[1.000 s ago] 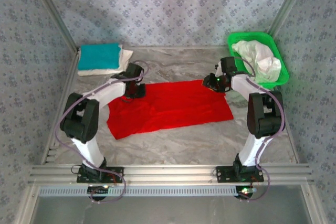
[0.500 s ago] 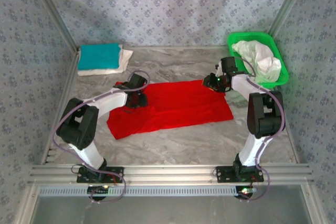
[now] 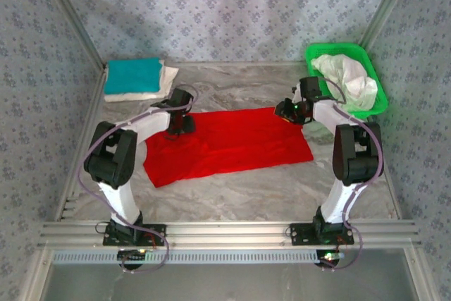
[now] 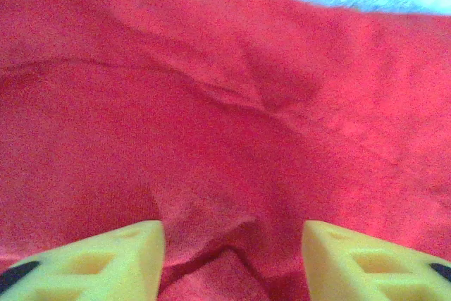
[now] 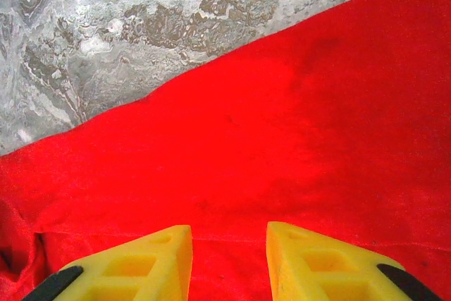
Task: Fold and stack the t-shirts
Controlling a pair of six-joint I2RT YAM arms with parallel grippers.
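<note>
A bright red t-shirt [image 3: 232, 142] lies spread flat across the middle of the table. My left gripper [image 3: 182, 126] stands over its far left part, open, fingertips on either side of a small raised pucker of red cloth [image 4: 232, 244]. My right gripper [image 3: 285, 112] is at the shirt's far right corner. Its jaws stand apart over flat red cloth [image 5: 229, 244], with a hem line running across at the fingertips. A folded teal t-shirt [image 3: 132, 74] rests on a folded white one [image 3: 165, 79] at the back left. Crumpled white t-shirts [image 3: 349, 79] fill the basket.
The green mesh basket [image 3: 377, 107] sits at the back right, close behind the right arm. Patterned walls and metal posts enclose the marbled table [image 3: 232, 188]. Bare tabletop lies in front of the red shirt.
My left gripper has opened and let go of the red cloth, shifting slightly over the shirt's far left part. The right arm has barely moved.
</note>
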